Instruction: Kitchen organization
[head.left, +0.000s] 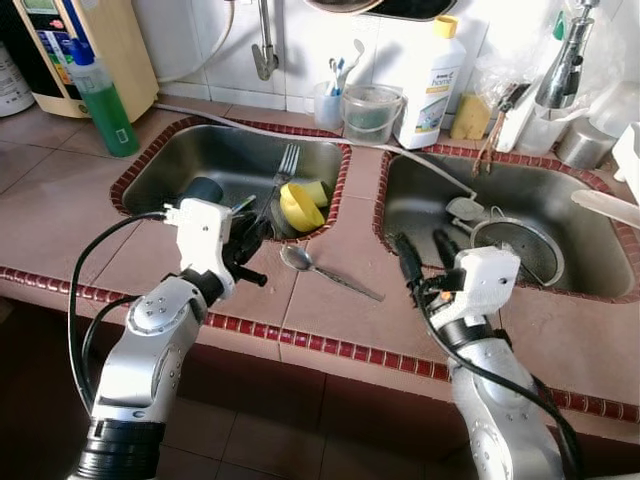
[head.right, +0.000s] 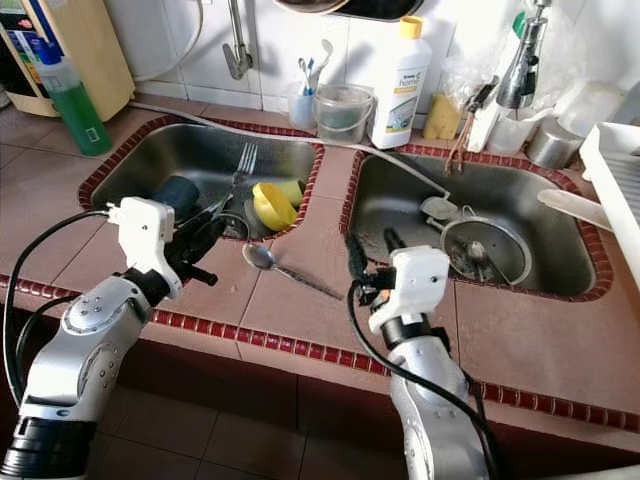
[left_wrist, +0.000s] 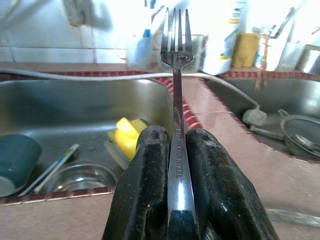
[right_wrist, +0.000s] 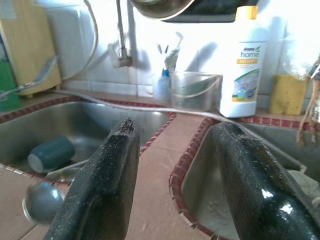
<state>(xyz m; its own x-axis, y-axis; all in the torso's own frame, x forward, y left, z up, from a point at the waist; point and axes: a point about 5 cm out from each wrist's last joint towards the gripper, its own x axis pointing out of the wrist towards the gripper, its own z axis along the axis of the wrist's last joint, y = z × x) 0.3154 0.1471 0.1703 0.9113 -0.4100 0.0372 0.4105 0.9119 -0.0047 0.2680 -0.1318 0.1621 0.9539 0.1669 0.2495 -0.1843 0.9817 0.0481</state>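
Left eye view: double steel sink (head.left: 560, 285) set in tiled counter (head.left: 330, 300). Left gripper (head.left: 250, 225) clamps a steel fork (head.left: 284, 170) over the left basin; right gripper (head.left: 422, 252), fingers spread, holds nothing; a spoon (head.left: 325, 271) lies between them.

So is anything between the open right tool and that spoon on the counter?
Nothing visible. The spoon lies flat on bare tile between the sinks, with the right tool open beside it and the fork held clear.

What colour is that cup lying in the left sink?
Dark teal cup, clearest in the right wrist view.
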